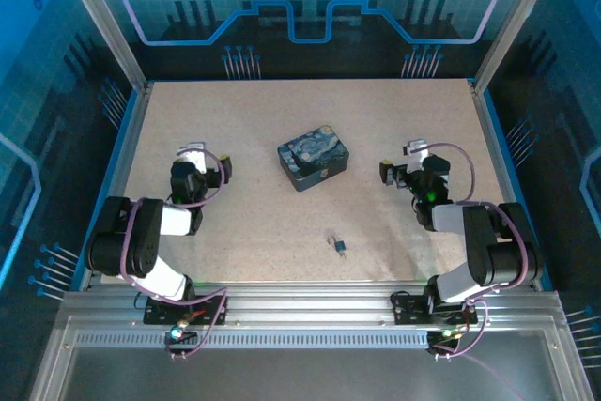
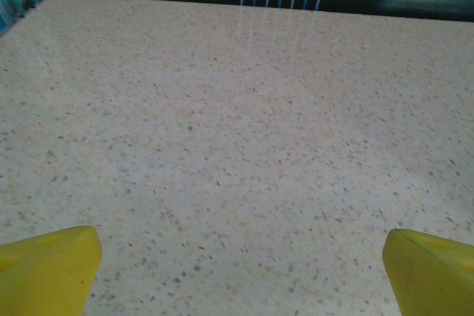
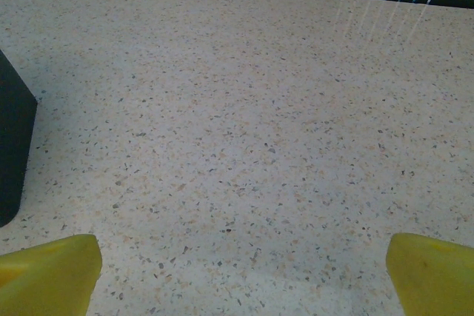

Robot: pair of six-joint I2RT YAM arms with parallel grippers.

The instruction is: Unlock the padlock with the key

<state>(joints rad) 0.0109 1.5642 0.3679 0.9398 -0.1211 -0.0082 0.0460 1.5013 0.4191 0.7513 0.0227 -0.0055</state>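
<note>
Metal padlock: on the speckled surface near its front edge, well apart from both pairs of fingers.
Dark key: just beside the padlock.
Yellow left fingers: spread wide, empty.
Yellow right fingers: spread wide, empty.

Down front, the padlock and key are tiny dark specks, touching or apart, can't tell. On the right wrist view, the tin is chopped by the left edge, just a dark wall.

Left arm and right arm: black housings, white links, purple cables looping, yellow fingertips.
</note>
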